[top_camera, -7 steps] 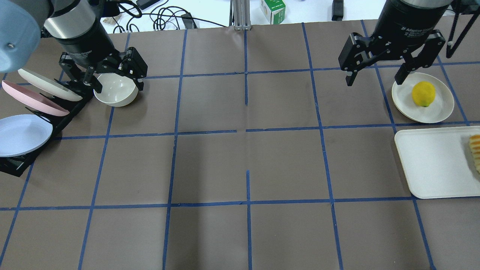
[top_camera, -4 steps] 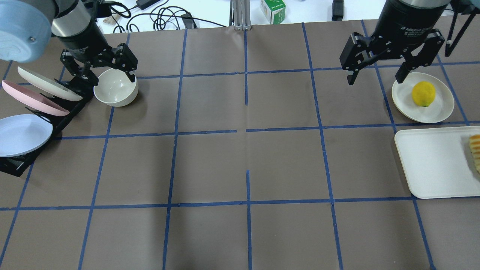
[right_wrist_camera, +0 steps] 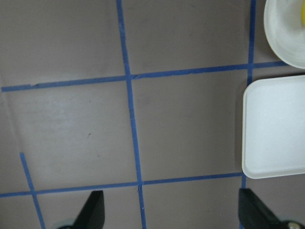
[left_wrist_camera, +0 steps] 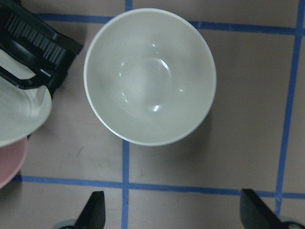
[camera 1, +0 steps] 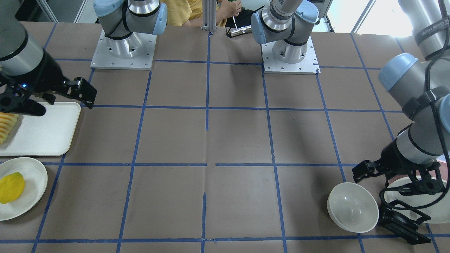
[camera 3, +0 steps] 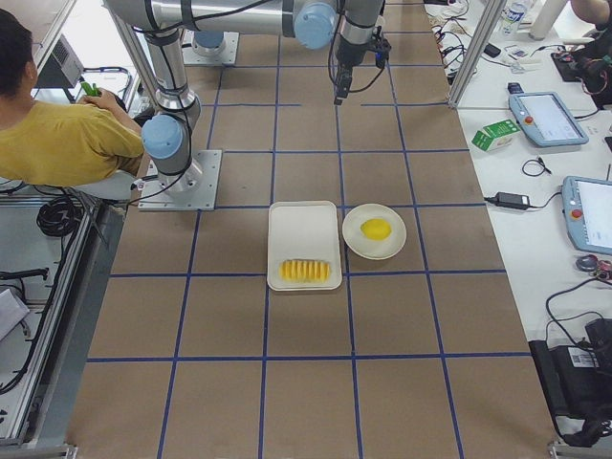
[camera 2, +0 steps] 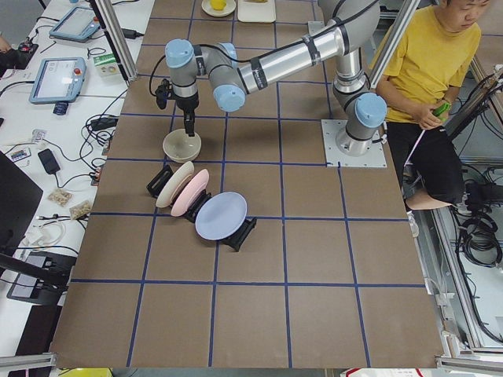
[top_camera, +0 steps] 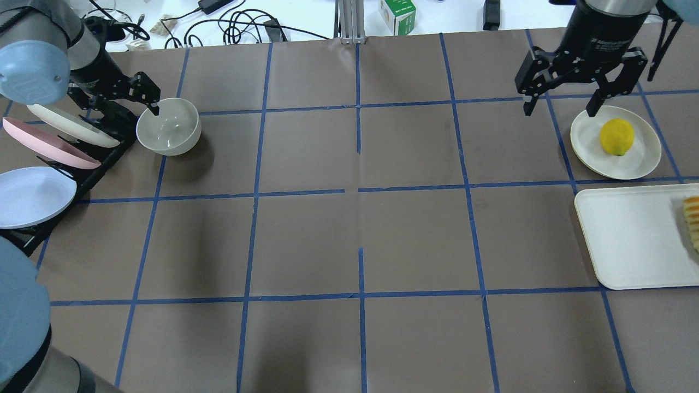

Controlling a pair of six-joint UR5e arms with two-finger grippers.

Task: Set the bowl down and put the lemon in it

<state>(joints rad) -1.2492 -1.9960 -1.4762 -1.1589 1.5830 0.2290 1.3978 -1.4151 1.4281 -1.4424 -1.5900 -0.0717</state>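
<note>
The off-white bowl (top_camera: 168, 126) stands upright and empty on the table at the far left, beside the plate rack; it also shows in the front view (camera 1: 352, 207) and the left wrist view (left_wrist_camera: 150, 76). My left gripper (top_camera: 123, 109) is open and empty, hovering by the bowl's left rim, with nothing between its fingers (left_wrist_camera: 95, 212). The yellow lemon (top_camera: 617, 136) lies on a shallow cream plate (top_camera: 647, 158) at the far right. My right gripper (top_camera: 559, 112) is open and empty, above the table just left of that plate.
A black rack (top_camera: 98, 164) holds a cream plate (top_camera: 71, 125), a pink plate (top_camera: 49, 144) and a blue plate (top_camera: 33, 196) left of the bowl. A white tray (top_camera: 628, 240) with a ridged piece of bread lies in front of the lemon's plate.
My left gripper has moved left, from straddling the bowl to beside its left rim; the bowl has not moved. My right gripper has shifted slightly right, still open.
</note>
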